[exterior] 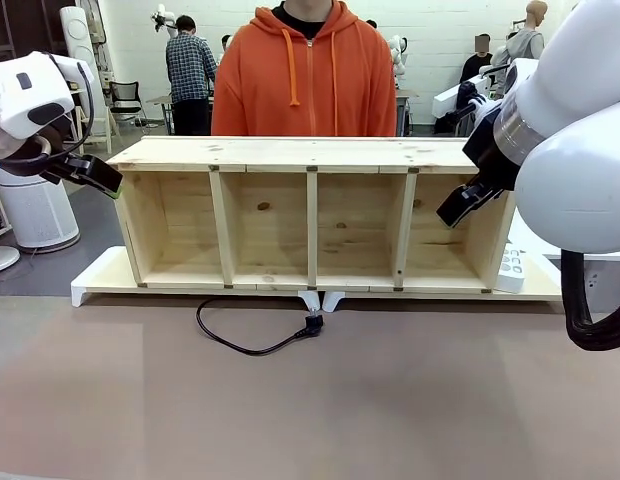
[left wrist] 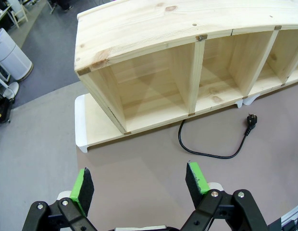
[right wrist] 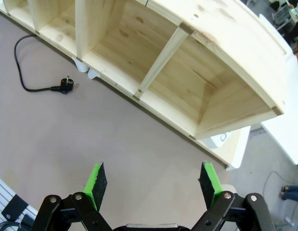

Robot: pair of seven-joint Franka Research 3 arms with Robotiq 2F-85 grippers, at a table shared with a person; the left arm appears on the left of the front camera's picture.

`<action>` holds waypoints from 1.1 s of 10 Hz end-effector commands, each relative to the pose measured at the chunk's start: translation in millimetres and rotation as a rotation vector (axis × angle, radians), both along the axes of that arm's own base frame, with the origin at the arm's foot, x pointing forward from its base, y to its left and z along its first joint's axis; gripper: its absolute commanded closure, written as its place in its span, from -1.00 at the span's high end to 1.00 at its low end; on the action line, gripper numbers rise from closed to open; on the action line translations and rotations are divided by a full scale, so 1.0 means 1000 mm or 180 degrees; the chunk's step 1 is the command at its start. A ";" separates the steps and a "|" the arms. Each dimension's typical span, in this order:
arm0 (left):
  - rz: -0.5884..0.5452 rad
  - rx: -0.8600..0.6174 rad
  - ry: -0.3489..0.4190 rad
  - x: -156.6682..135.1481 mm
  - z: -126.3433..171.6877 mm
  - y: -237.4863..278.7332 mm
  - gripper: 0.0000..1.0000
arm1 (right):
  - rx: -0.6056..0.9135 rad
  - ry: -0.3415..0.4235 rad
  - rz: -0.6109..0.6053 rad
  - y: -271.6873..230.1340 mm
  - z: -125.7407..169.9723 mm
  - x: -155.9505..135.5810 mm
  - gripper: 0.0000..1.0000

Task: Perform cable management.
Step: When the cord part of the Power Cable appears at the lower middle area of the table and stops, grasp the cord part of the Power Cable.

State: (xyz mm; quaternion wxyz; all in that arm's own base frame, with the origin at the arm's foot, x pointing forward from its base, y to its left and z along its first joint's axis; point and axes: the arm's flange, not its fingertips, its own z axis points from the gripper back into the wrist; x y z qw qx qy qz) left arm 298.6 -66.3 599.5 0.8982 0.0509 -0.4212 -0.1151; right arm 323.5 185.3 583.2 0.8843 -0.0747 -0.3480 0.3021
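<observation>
The black cable (exterior: 240, 345) comes out from under the wooden shelf (exterior: 310, 155) and curves over the brown tabletop to its small plug (exterior: 312, 323). In the left wrist view the cable (left wrist: 206, 154) and plug (left wrist: 250, 120) lie ahead to the right of my open left gripper (left wrist: 139, 185), which is well above the table and holds nothing. My right gripper (right wrist: 153, 183) is also open and holds nothing, with the cable (right wrist: 21, 72) and plug (right wrist: 65, 86) far off at the upper left. In the front view the left gripper (exterior: 100, 178) hangs beside the shelf's left end and the right gripper (exterior: 455, 208) before its rightmost compartment.
The shelf has several open compartments and rests on white base boards (exterior: 100, 275). A white power strip (exterior: 510, 268) sits at its right end. A person in an orange hoodie (exterior: 305, 80) stands behind the shelf. Bare tabletop stretches in front of the cable.
</observation>
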 end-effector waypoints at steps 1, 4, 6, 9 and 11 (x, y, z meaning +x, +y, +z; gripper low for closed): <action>-0.0001 0.0003 -0.0007 0.002 -0.001 -0.001 1.00 | -0.0002 0.0008 -0.0045 -0.002 -0.005 -0.001 1.00; -0.0001 0.0003 -0.0007 0.002 -0.001 -0.001 1.00 | -0.0002 0.0008 -0.0045 -0.002 -0.005 -0.001 1.00; -0.0001 0.0003 -0.0007 0.002 -0.001 -0.001 1.00 | -0.0002 0.0008 -0.0045 -0.002 -0.005 -0.001 1.00; -0.0001 0.0003 -0.0007 0.002 -0.001 -0.001 1.00 | -0.0002 0.0008 -0.0045 -0.002 -0.005 -0.001 1.00; -0.0001 0.0003 -0.0007 0.002 -0.001 -0.001 1.00 | -0.0002 0.0008 -0.0045 -0.002 -0.005 -0.001 1.00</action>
